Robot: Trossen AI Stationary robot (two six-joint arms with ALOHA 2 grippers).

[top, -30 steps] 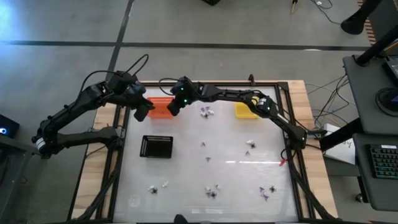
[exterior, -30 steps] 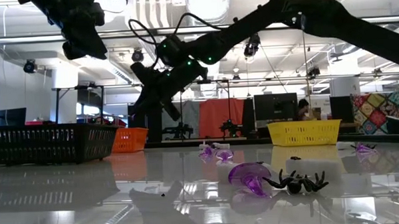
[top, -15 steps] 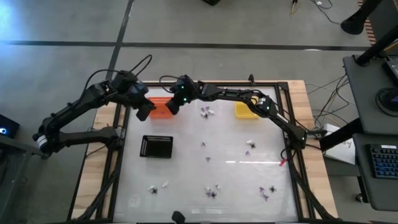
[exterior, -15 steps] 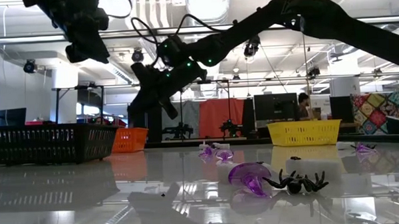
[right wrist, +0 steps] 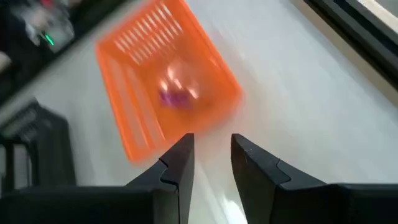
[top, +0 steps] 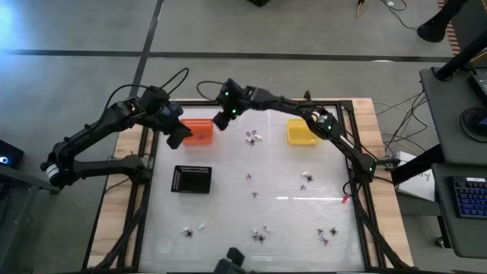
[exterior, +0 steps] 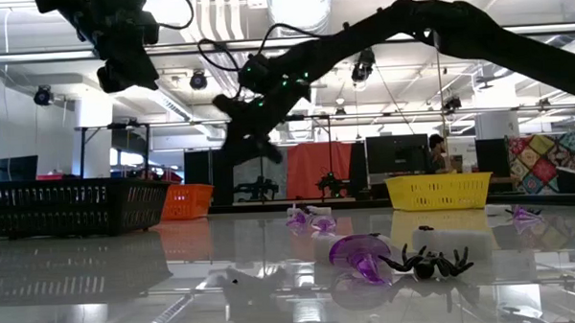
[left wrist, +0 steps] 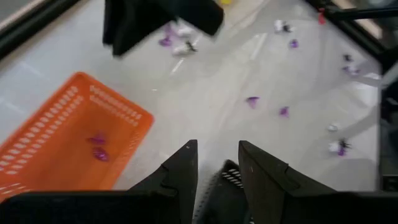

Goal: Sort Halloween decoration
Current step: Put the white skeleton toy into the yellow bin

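Small purple, dark and whitish Halloween decorations lie scattered on the white table, one cluster (top: 253, 138) at the far middle and others (top: 259, 233) near the front edge. Two purple ones (left wrist: 98, 146) lie in the orange basket (top: 198, 131). My right gripper (top: 223, 119) hangs open just beyond the basket's far right corner, with nothing between its fingers (right wrist: 211, 142). My left gripper (top: 176, 138) hangs open at the basket's left side, also with nothing in it (left wrist: 217, 148). In the low view a purple piece (exterior: 358, 255) and a black spider (exterior: 427, 264) lie close to the camera.
A yellow basket (top: 300, 134) stands at the far right and a black rectangular tray (top: 191, 179) in front of the orange basket. A black frame (top: 358, 152) borders the table. Both arms reach over the far left part, close to each other.
My right gripper has drawn back from over the orange basket toward the table's far edge and right. My left gripper has kept its place.
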